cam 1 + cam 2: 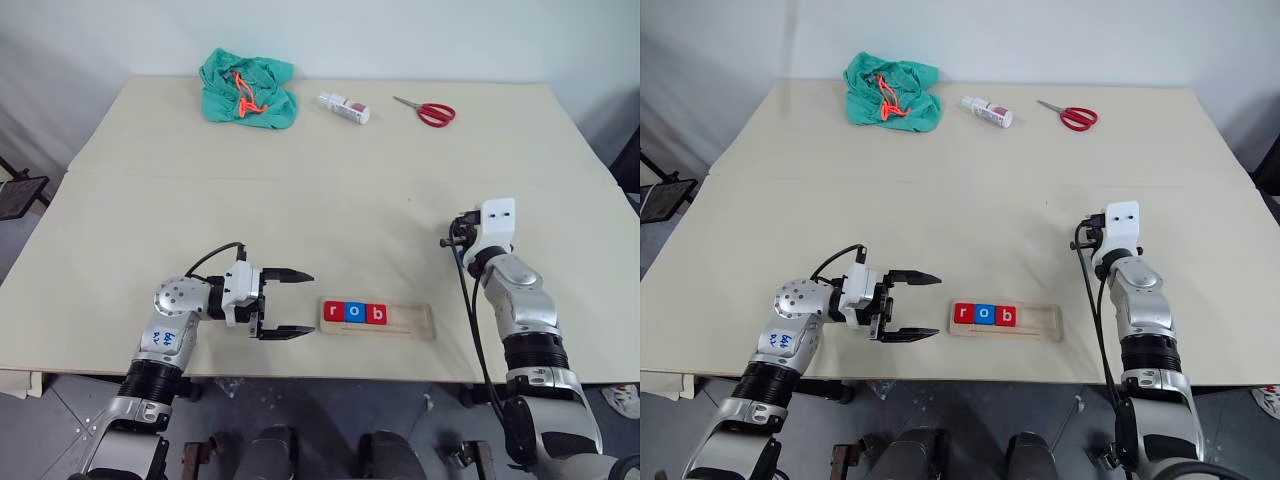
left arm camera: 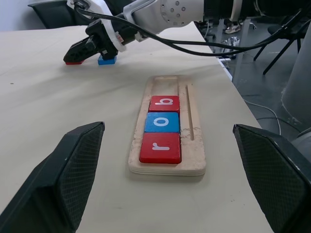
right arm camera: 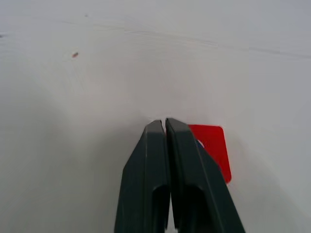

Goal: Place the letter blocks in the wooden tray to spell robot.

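Three flat square letter tiles (image 2: 161, 122), r, o, b, sit in the pale wooden tray (image 1: 412, 322) at the worktop's near edge. Our right gripper (image 3: 165, 127) has its fingers pressed together empty over a red tile (image 3: 214, 145), a blue tile (image 2: 107, 60) beside it. Light, stiff and smooth, we judge; best pinched by opposite edges. Our left gripper (image 1: 296, 304) is wide apart.

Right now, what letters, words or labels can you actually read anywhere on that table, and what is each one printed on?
"r": white, on the red block at the near end of the wooden tray.
"o": on the blue block next to it.
"b": on the red block after that.
Small bottle at the far edge: label too small to read.
Blue marks on the left arm: handwriting, unreadable.
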You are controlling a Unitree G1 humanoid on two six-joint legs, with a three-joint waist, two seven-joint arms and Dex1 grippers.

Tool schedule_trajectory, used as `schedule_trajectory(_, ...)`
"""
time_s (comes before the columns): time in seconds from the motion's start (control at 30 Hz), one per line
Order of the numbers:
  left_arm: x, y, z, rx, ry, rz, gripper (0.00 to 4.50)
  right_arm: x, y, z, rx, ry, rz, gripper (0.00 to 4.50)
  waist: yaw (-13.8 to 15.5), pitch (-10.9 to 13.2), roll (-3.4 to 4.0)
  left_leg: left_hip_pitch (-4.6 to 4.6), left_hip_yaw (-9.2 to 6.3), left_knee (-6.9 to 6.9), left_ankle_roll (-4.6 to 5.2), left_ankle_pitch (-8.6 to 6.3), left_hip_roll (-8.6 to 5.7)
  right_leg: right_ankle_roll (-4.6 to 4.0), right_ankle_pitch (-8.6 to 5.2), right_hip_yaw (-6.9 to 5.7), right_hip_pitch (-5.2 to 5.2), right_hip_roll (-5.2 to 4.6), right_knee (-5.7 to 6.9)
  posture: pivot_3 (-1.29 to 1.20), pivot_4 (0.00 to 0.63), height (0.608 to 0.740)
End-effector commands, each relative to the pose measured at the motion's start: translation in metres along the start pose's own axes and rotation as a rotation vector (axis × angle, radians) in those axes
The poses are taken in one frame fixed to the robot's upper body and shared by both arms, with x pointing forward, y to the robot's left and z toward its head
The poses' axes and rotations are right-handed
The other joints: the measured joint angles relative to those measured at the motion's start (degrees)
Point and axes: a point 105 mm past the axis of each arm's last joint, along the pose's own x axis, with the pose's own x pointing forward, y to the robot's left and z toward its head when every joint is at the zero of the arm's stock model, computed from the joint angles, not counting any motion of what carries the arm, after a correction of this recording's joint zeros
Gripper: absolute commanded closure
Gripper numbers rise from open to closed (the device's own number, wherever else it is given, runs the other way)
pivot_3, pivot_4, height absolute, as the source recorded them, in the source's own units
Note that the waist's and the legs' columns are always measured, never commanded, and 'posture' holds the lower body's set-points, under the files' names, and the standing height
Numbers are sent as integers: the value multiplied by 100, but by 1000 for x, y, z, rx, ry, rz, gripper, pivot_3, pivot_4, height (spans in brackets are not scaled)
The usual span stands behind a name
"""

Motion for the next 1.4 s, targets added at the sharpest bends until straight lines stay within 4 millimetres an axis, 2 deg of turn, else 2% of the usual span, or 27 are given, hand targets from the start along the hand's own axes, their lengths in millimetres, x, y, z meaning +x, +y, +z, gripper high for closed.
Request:
schedule_trajectory(0.03,-1,3,7,35,-14,9,0,-4,-6,13,-12,-54,-12,4458,-3,0,0,0,1,-1,0,0,0,0,0,0,0,0,0,0,150,740)
schedule_trajectory(0.1,0,3,7,34,-15,9,0,-5,-6,17,-22,-65,-4,4458,-5,0,0,0,1,-1,0,0,0,0,0,0,-1,0,0,0,150,740)
schedule_trajectory(0.2,0,3,6,33,-17,10,0,-9,-5,25,-8,-91,9,3832,-4,0,0,-1,1,-2,0,0,0,0,0,1,-2,0,0,0,150,740)
schedule_trajectory(0.4,0,4,6,32,-19,14,0,-16,-10,32,-8,-96,-15,1774,-2,0,0,-1,2,-3,0,0,0,0,0,1,-3,0,0,0,150,740)
schedule_trajectory(0.53,1,3,6,30,-19,15,0,-19,-19,24,-3,-46,-27,402,17,0,0,-1,2,-3,0,0,-1,0,0,1,-3,0,0,0,150,740)
schedule_trajectory(0.6,2,4,6,28,-23,17,0,-20,-27,15,3,3,-28,402,33,0,0,-1,1,-2,0,0,-3,0,0,1,-3,-1,0,0,150,740)
schedule_trajectory(0.83,2,4,6,29,-22,19,0,-18,-44,5,-8,51,-39,402,3,0,0,-1,5,-5,0,0,-1,0,0,1,-3,-1,-1,0,150,740)
schedule_trajectory(1.07,1,4,6,29,-21,22,0,-11,-37,7,11,47,12,402,2,0,0,-1,6,-6,0,0,1,0,0,0,-3,-1,-2,0,150,740)
schedule_trajectory(1.37,0,4,6,32,-18,28,0,-3,-28,-5,-3,100,61,402,-1,0,0,-1,6,-3,0,0,1,0,0,0,-2,0,-2,0,150,740)
schedule_trajectory(1.4,0,5,6,32,-17,29,0,-2,-28,-7,3,110,58,572,-2,0,0,0,6,-3,0,0,1,0,0,0,-2,0,-2,0,150,740)
